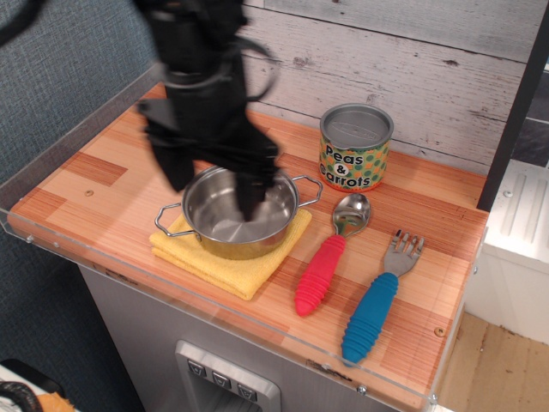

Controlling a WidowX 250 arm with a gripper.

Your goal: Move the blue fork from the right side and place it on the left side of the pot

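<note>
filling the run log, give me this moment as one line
gripper: open, above pot | blue fork: untouched, right of pot | phase: approach

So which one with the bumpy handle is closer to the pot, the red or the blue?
The red-handled spoon is closer. It lies just right of the pot, while the blue fork lies farther right, beyond the spoon, near the counter's edge.

Gripper (216, 182) blurred, pot (240, 211) partly hidden.

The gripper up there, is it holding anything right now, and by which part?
Nothing is held. The gripper is blurred above the pot, fingers apart and empty; the blue fork lies untouched on the counter.
</note>
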